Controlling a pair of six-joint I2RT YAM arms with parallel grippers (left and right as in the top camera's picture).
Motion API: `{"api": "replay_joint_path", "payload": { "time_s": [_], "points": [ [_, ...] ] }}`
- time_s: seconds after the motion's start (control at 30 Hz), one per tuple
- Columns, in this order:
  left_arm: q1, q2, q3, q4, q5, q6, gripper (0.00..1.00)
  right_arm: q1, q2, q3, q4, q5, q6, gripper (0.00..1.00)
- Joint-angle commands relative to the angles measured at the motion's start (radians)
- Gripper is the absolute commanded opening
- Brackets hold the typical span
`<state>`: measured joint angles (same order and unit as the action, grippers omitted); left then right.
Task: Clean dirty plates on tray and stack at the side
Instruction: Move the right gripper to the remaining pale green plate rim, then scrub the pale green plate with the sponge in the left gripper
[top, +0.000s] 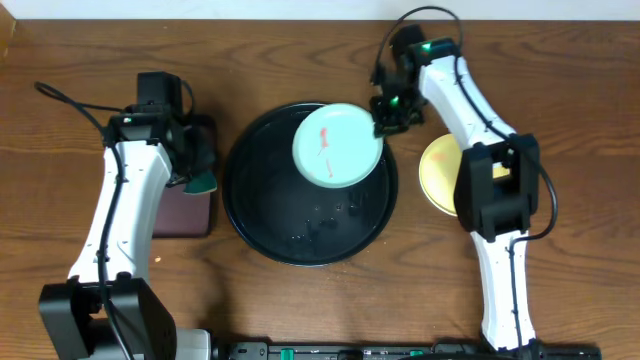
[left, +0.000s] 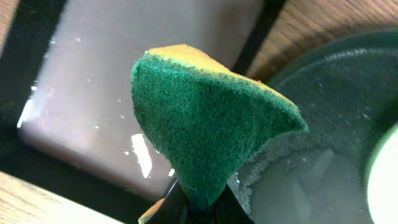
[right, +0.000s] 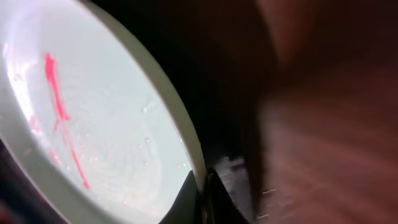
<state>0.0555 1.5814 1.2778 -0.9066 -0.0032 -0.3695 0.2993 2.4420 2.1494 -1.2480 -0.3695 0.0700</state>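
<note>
while the right gripper (top: 385, 118) pinches the smeared plate (top: 335, 145) by its right rim, above the far side of the tray (top: 255, 215), the left gripper (top: 198, 166) clamps a green sponge (left: 205, 124) just past the tray's left rim — the plate lies to its right, smear upward.

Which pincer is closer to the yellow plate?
Right. The right pincer grips the blue plate beside the yellow plate; the left pincer holds a sponge beyond the tray.
</note>
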Motion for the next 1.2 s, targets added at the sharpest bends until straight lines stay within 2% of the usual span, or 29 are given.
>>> {"api": "replay_joint_path", "payload": {
  "time_s": [0.0,0.27,0.57,0.97,1.17],
  "points": [
    [-0.044,0.003,-0.007,0.002,-0.005,-0.001,0.07,0.065,-0.029,0.019,-0.026,-0.066,0.064,0.01],
    [-0.119,0.003,-0.007,0.014,-0.005,-0.03,0.07,0.153,-0.027,-0.079,0.016,0.018,0.133,0.01],
    [-0.237,0.024,-0.011,0.072,-0.005,-0.063,0.07,0.173,-0.027,-0.315,0.223,-0.023,0.161,0.01],
    [-0.376,0.249,-0.011,0.226,0.0,-0.064,0.07,0.169,-0.027,-0.323,0.233,-0.05,0.138,0.01],
    [-0.402,0.366,-0.011,0.258,0.128,-0.031,0.07,0.172,-0.027,-0.323,0.235,-0.05,0.136,0.01]
  ]
}}
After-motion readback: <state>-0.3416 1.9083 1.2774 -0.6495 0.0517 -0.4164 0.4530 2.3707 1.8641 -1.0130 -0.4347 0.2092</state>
